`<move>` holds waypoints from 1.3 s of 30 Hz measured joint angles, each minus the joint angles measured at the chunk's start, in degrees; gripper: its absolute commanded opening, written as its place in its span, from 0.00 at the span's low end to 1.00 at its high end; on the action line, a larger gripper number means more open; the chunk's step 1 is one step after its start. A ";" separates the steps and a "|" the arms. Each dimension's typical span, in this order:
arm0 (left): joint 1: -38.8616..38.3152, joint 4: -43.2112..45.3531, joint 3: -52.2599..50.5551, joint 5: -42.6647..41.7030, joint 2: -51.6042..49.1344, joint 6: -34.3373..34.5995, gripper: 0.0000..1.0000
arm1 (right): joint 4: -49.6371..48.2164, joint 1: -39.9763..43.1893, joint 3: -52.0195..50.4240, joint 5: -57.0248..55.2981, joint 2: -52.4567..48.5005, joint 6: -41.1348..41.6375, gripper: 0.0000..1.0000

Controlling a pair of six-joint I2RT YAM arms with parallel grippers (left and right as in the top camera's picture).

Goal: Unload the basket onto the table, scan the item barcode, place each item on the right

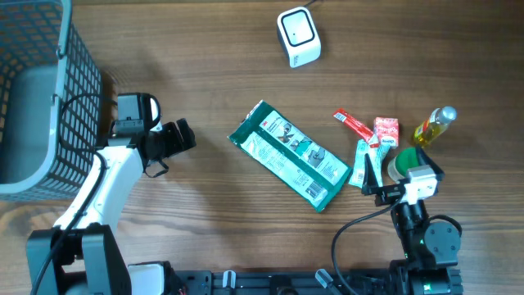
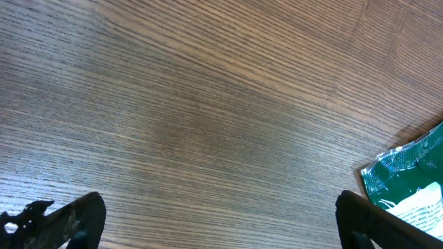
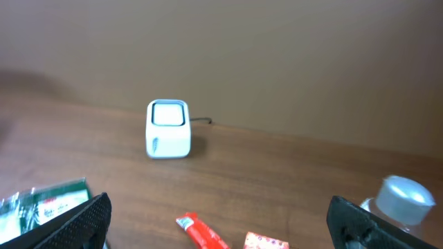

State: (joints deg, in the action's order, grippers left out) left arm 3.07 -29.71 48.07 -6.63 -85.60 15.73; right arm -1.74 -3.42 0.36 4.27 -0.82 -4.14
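Green packet (image 1: 288,155): lies flat near the middle of the table (image 1: 213,74), set at a slant with its printed face up and one end pointing toward the near edge.
Scanner (image 1: 298,36): a small white box with a cable, at the far side of the table, well apart from the packet.
Left claw (image 2: 218,214): released, jaws spread wide over bare wood. It holds nothing. The packet's corner shows just past its right finger in the left wrist view.
Right claw (image 3: 220,220): released and holding nothing, high over the table to the right of the packet and facing the scanner.
Small items: a red sachet (image 1: 354,126), a red-and-white carton (image 1: 386,131) and a yellow bottle (image 1: 434,124) are clustered near the right claw.
Basket (image 1: 78,74): grey mesh, at the far left corner.
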 measured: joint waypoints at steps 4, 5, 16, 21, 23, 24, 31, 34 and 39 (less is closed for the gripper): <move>0.02 0.00 0.00 0.00 0.02 0.00 1.00 | 0.59 0.00 0.00 -3.34 0.00 5.51 1.00; 0.02 0.00 0.00 0.00 0.00 0.00 1.00 | 1.22 0.00 0.00 -3.69 -0.02 6.21 1.00; 0.02 0.00 0.00 0.00 0.02 0.00 1.00 | 1.31 0.00 0.00 -4.39 -0.02 8.04 1.00; 0.00 0.00 0.00 0.00 0.00 0.00 1.00 | 1.33 0.00 0.00 -4.39 -0.02 8.04 1.00; 0.02 0.00 0.00 0.00 0.02 0.00 1.00 | 1.33 0.00 0.00 -4.39 -0.02 8.04 1.00; 0.00 -0.02 0.00 0.00 0.02 0.00 1.00 | 1.33 0.00 0.00 -4.39 -0.02 8.04 1.00; 0.00 -2.40 -0.04 -0.09 14.34 0.00 1.00 | 1.33 0.00 0.00 -4.39 -0.02 8.04 1.00; 0.00 -2.19 0.00 0.17 30.69 0.00 1.00 | 1.33 0.00 0.00 -4.52 -0.02 8.04 1.00; 0.00 -3.80 0.85 -0.17 51.95 0.00 1.00 | 1.36 0.00 0.00 -4.55 0.00 8.02 1.00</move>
State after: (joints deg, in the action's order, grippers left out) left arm 3.07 -33.52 48.93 -6.81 -33.65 15.73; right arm -0.38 -3.42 0.36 -0.27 -0.82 3.88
